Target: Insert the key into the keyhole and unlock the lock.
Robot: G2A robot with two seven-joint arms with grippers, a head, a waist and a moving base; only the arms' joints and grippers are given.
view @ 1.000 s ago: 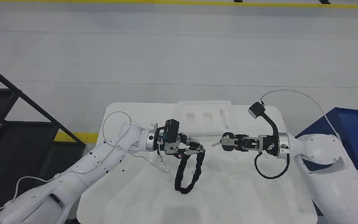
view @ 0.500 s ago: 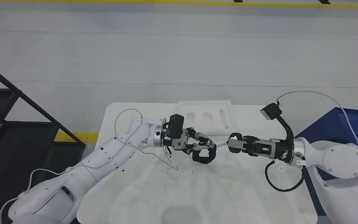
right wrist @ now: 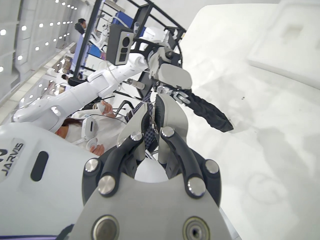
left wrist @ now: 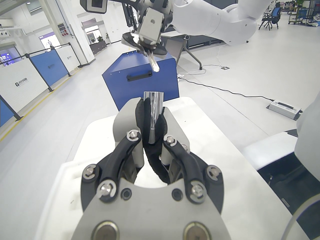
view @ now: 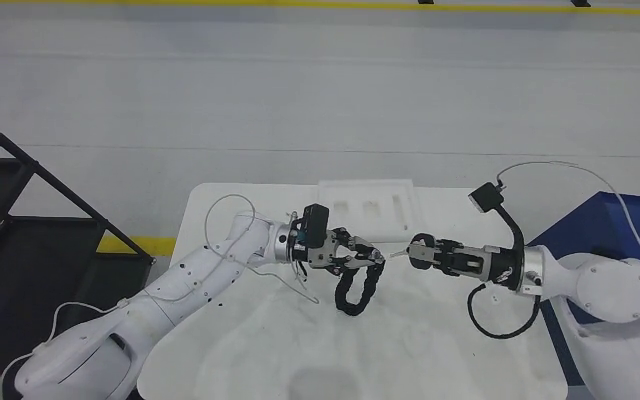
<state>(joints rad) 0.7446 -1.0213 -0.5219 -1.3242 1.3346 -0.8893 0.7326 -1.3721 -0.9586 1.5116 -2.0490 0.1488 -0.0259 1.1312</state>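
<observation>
Lock (left wrist: 153, 108) sits clamped in left gripper (left wrist: 149, 119); right gripper (left wrist: 146, 46) pinches key (left wrist: 153, 63), tip just right of lock cylinder.

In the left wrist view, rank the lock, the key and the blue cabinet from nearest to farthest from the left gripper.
1. The lock: clamped in the left gripper, silver cylinder pointing forward.
2. The key: in the air just ahead, held by the right gripper.
3. The blue cabinet: on the floor beyond the table.

floor (view: 320, 100): pale grey, yellow line (view: 200, 3) | table (view: 420, 350): white | blue cabinet (left wrist: 160, 83) beside table
</observation>
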